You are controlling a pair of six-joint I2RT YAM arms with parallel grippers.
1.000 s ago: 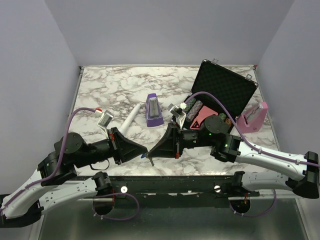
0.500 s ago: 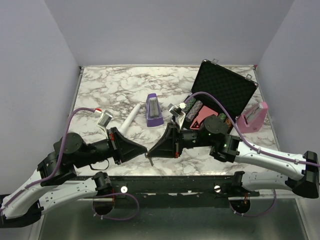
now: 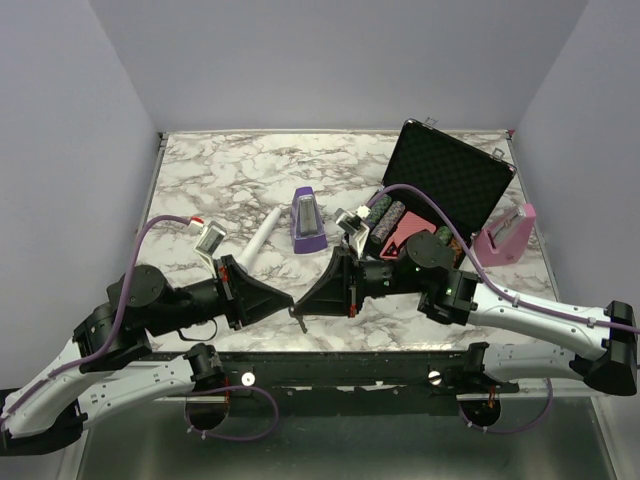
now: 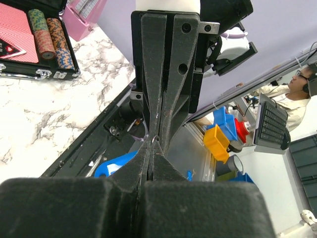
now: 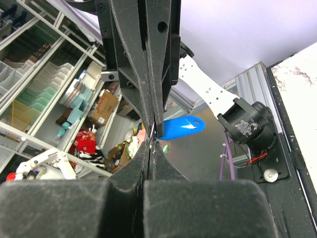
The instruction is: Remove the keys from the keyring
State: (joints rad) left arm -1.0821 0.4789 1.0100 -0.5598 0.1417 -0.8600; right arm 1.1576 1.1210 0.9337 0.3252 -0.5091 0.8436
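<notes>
My left gripper (image 3: pixel 292 304) and right gripper (image 3: pixel 301 307) meet tip to tip high above the table, near its front edge. Both are shut. A thin silver wire loop, the keyring (image 4: pixel 156 140), is pinched where the tips touch, and it shows as a fine wire (image 5: pixel 151 133) in the right wrist view. A blue plastic tag (image 5: pixel 184 127) hangs from it below the fingers, also visible as the blue tag (image 4: pixel 116 162) in the left wrist view. In the left wrist view my left gripper (image 4: pixel 151 145) faces the right one's fingers (image 4: pixel 171 94). The keys are hidden by the fingers.
A purple metronome (image 3: pixel 307 222) and a white stick (image 3: pixel 262 235) lie mid-table. An open black case (image 3: pixel 445 185) with chips and red cards stands at the right, a pink metronome (image 3: pixel 508 232) beside it. A small grey camera (image 3: pixel 211 238) sits on my left wrist.
The right gripper has stayed in place against the left one's tips. The small blue bit that showed under the tips from above is now covered.
</notes>
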